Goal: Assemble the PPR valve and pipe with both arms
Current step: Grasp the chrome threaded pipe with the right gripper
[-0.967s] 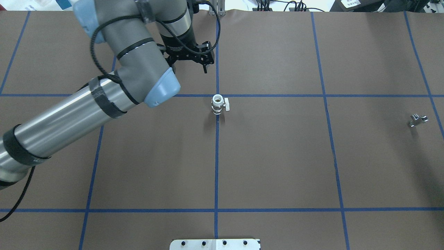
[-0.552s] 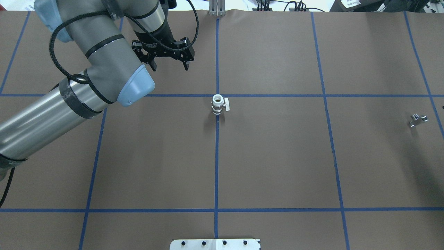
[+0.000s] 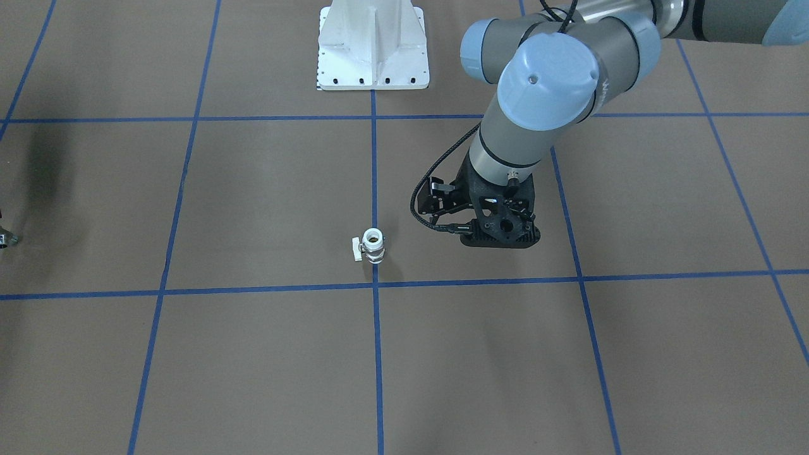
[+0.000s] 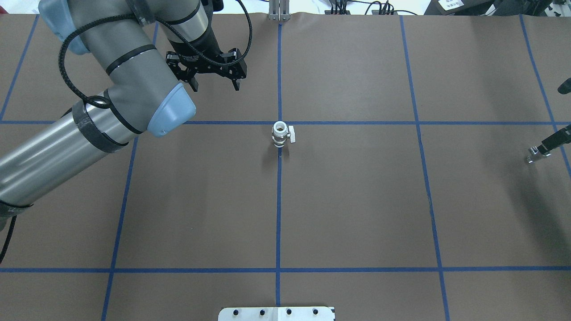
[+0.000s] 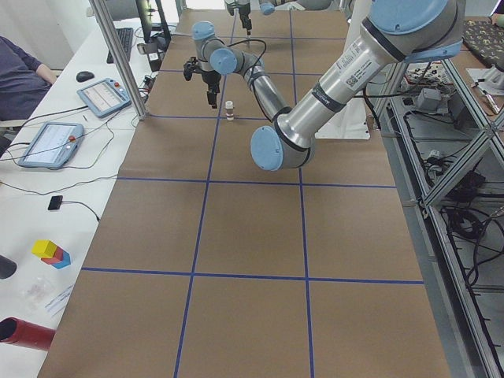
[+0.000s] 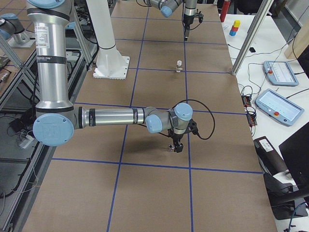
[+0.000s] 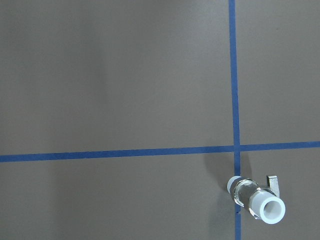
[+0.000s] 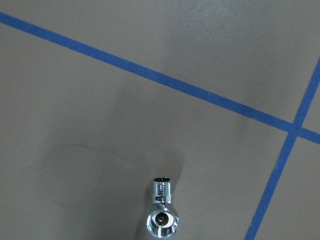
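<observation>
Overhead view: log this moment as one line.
left gripper open, empty, apart from valve | valve upright on tape line, untouched | right gripper open over pipe | pipe lying free

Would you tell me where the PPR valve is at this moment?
In the overhead view the PPR valve stands on the centre tape line, just below a tape crossing, with the left gripper up and left of it.

The bench (image 4: 357, 200) is covered in brown paper and marked into squares by blue tape (image 4: 278, 223). A white pedestal (image 3: 373, 47) is set on it. On a side table (image 5: 79, 197) two tablets (image 5: 102, 96), a mouse (image 5: 84, 76), coloured blocks (image 5: 50, 252) and a red cylinder (image 5: 24, 332) are seen.
</observation>
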Available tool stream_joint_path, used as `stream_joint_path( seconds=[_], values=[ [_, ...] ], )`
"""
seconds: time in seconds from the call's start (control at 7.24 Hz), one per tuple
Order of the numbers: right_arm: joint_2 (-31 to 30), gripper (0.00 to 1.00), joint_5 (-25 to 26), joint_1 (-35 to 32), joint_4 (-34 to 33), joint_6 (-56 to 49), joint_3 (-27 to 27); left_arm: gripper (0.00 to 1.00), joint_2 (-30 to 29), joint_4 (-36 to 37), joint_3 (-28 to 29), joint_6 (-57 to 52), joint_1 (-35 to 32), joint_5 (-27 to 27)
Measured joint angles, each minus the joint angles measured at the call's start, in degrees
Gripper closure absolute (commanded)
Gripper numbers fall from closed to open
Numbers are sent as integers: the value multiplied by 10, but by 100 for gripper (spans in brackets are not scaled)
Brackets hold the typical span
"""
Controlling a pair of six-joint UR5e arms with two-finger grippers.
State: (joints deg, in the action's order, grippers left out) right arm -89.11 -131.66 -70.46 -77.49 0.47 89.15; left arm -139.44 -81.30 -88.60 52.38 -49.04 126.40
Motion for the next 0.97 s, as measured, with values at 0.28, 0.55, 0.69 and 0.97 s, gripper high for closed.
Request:
stream_joint_path(
  seconds=[0.28, 0.55, 0.69, 0.97],
  values=[
    [14, 8, 0, 15, 0, -1, -23, 0, 0, 0, 0, 0, 0, 0],
    [17, 23, 0, 21, -1, -2, -31, 0, 0, -1, 0, 0, 1, 0],
    [18, 33, 0, 22, -1, -5, -38, 0, 0, -1, 0, 0, 1, 0],
    [24, 36, 0, 23, -1, -10, -53, 0, 0, -1, 0, 0, 1, 0]
  ],
)
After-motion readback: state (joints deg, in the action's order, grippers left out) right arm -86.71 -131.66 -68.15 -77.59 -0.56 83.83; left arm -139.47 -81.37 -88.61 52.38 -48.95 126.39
